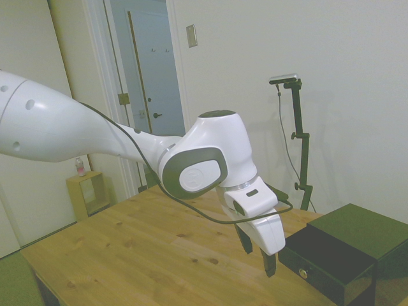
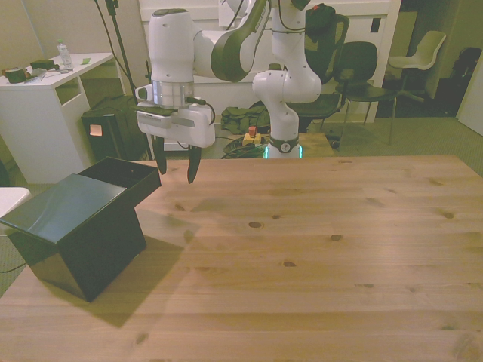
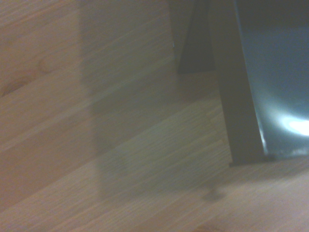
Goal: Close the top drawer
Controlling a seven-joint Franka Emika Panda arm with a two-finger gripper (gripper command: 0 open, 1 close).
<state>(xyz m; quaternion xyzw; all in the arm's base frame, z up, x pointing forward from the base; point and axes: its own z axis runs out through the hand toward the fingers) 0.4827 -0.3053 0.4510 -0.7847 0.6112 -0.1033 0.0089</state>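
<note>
The top drawer stands pulled out of the black cabinet at the front view's left on the wooden surface. The end effector hangs just beside the drawer's front, its 2 fingers spread apart, gripping nothing.

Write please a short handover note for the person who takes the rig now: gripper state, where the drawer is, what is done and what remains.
Gripper: open, empty, hanging above the table just in front of the top drawer, not touching it.
Top drawer: pulled out of the black cabinet, which stands at the front view's left; its knob faces the gripper in the side view.
Done: gripper brought near the drawer front.
Left: push the drawer front until it sits flush with the cabinet.
</note>
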